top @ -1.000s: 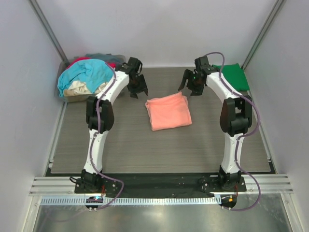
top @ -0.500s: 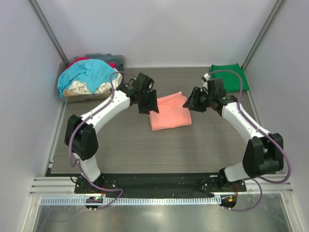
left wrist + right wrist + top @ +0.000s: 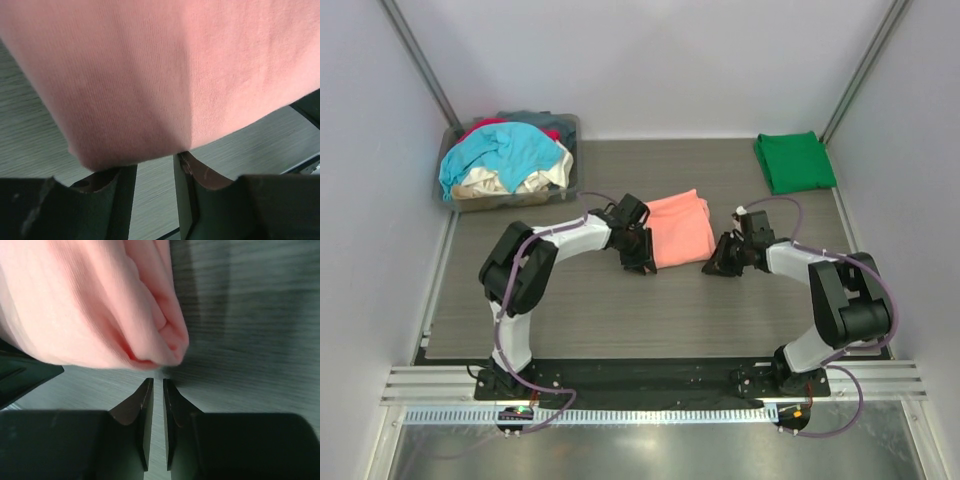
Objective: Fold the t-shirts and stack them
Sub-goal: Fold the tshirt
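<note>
One shirt looks finished: a dark green cloth t-shirt (image 3: 795, 162), folded into a flat square, lies at the far right corner of the grey wood-grain bench (image 3: 620, 310). The salmon-pink cloth t-shirt (image 3: 680, 228) lies folded into a rough rectangle in the middle of the bench, well apart from the green one. It is folded but not stacked.

The left gripper (image 3: 638, 252) sits low at the pink shirt's near left corner. Its wrist view shows the jaws parted a little, bare bench between them, with the cloth's edge right at the fingertips and nothing pinched. The right gripper (image 3: 720, 260) is low just beside the near right corner. Its jaws are drawn almost together to a thin slit and clasp nothing, and the bunched fold of the shirt lies just ahead of them.

I judge the step in hand to be taking up the pink shirt to carry it to the green one. A heap of turquoise, cream and red shirts (image 3: 500, 150) remains unfolded in the grey plastic tub (image 3: 574, 135) at the far left corner, so most of the work remains.
</note>
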Action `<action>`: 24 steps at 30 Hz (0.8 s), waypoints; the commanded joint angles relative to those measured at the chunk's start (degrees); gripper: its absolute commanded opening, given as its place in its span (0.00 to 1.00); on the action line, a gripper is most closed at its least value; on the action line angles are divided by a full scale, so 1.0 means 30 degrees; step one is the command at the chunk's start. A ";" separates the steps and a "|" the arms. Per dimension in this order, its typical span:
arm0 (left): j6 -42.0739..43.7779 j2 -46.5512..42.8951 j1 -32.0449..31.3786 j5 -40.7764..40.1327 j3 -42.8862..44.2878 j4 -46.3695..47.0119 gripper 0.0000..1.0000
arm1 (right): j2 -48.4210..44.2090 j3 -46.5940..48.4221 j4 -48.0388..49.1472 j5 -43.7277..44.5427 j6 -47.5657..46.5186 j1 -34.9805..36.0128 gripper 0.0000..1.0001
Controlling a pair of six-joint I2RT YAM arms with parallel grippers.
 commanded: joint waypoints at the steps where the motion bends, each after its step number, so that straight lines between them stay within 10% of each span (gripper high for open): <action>1: 0.1201 0.0920 0.0054 -0.2159 -0.1519 0.0477 0.36 | -0.1417 -0.1533 0.0972 0.1012 0.0447 0.0091 0.19; 12: 0.2813 -0.3587 -0.0356 -0.3949 0.1515 -0.5203 0.41 | -0.7045 0.0536 0.0235 -0.1795 0.0859 0.1263 0.25; 24: 0.1290 0.0416 -0.0327 -0.2044 0.4131 -0.1456 0.42 | 0.1947 0.4327 0.0825 -0.0572 -0.1515 0.0008 0.20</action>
